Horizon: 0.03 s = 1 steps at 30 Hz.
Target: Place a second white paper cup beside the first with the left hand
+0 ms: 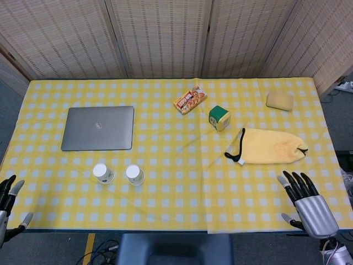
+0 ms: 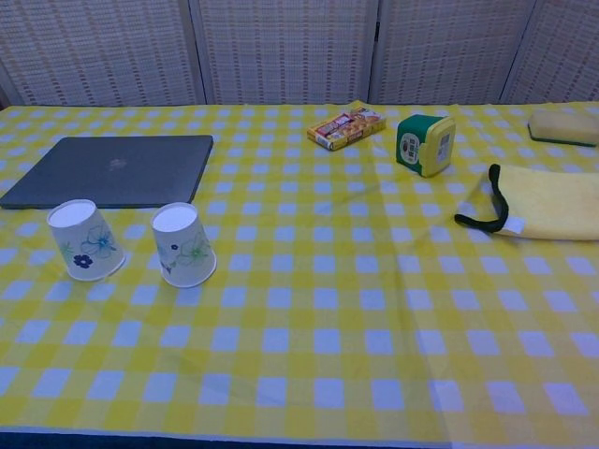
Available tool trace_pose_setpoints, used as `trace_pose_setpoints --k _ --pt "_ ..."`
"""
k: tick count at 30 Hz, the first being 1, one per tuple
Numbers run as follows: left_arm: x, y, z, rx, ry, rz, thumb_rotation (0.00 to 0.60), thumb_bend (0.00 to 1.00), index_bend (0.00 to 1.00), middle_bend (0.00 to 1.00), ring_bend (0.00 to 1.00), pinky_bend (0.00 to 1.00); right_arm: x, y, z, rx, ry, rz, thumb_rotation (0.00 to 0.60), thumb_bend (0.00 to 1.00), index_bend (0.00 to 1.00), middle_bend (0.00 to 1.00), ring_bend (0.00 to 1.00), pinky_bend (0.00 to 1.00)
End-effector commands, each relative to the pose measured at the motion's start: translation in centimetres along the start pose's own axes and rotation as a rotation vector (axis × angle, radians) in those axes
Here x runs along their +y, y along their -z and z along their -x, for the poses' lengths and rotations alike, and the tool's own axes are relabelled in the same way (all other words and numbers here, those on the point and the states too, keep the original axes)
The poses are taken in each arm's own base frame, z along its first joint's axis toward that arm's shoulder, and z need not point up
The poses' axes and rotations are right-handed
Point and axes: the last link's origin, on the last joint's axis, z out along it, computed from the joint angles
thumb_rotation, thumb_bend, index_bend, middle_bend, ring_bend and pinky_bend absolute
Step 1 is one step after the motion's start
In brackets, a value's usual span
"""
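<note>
Two white paper cups with flower prints stand upside down side by side near the table's front left. The left cup [image 1: 102, 173] [image 2: 85, 240] is a short gap from the right cup [image 1: 134, 174] [image 2: 182, 244]. My left hand [image 1: 7, 207] shows only at the bottom left corner of the head view, over the table's front left corner, fingers spread and holding nothing. My right hand [image 1: 306, 204] hovers at the front right edge, fingers spread and empty. Neither hand appears in the chest view.
A shut grey laptop [image 1: 99, 128] lies behind the cups. A snack pack [image 1: 190, 99], a green box [image 1: 219, 117], a yellow pouch [image 1: 268, 147] with black strap and a sponge [image 1: 279, 100] lie further right.
</note>
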Motion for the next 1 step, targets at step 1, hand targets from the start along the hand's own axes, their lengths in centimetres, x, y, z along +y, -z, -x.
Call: trace_pose_setpoints --k 1 --pt "-0.07 0.25 0.23 0.002 0.01 -0.001 0.6 0.32 0.03 0.0 0.0 0.16 -0.09 -0.02 0.07 -0.003 -0.001 -0.001 0.6 0.16 0.0 0.0 0.0 0.0"
